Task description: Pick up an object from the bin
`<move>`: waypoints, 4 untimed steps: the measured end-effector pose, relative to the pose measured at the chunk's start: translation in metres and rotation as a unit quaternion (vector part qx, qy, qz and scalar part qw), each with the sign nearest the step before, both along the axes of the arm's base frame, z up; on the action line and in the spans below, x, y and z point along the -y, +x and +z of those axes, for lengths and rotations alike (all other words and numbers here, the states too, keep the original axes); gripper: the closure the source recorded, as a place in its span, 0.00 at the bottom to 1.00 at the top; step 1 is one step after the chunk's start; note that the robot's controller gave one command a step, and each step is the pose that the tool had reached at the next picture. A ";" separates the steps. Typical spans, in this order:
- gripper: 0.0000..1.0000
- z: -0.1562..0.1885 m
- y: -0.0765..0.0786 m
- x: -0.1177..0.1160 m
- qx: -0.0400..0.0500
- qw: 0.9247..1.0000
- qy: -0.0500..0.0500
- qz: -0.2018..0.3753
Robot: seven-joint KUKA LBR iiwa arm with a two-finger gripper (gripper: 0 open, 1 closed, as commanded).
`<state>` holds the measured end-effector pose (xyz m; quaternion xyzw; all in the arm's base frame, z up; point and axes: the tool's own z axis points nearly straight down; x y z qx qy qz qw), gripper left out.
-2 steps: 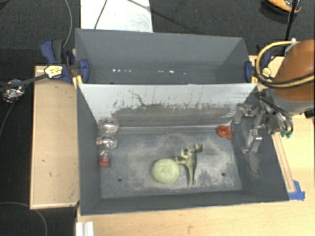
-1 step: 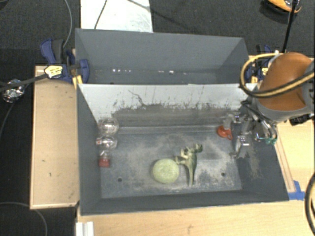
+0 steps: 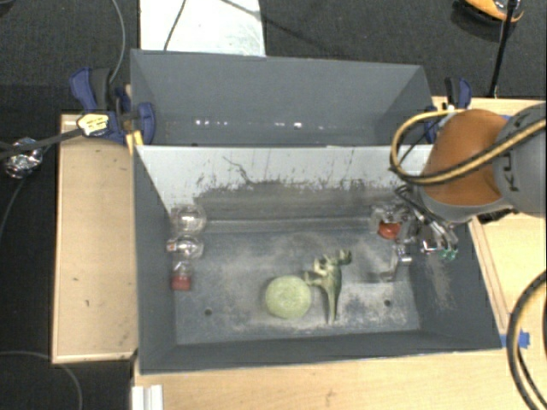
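At right side of the bin point(image 3: 282, 92), tool point(image 3: 395, 265) hangs low over bare floor; open or shut, can't tell. Nearest thing, just left of it: green toy dinosaur point(image 3: 330, 282), w/ pale green ball point(image 3: 288, 298) just beside. Clear plastic bits point(image 3: 185, 233) lie far left.

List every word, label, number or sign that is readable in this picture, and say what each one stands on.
No text here can be read.
Dark marking on the arm's grey link: too blurred to read.
Pale green ball, green toy dinosaur and clear bulbs at the bin's left: no lettering visible.
Grey bin: no label visible on its walls.
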<state>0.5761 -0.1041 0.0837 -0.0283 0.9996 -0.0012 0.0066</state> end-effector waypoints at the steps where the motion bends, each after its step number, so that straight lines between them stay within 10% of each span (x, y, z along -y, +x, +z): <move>1: 0.00 -0.012 0.002 -0.051 -0.004 0.999 0.000 0.041; 2: 0.00 -0.013 -0.007 -0.086 0.000 0.994 0.000 0.114; 3: 1.00 -0.013 -0.030 -0.116 -0.003 0.991 -0.001 0.134; 4: 1.00 -0.013 -0.030 -0.116 -0.003 0.991 -0.001 0.135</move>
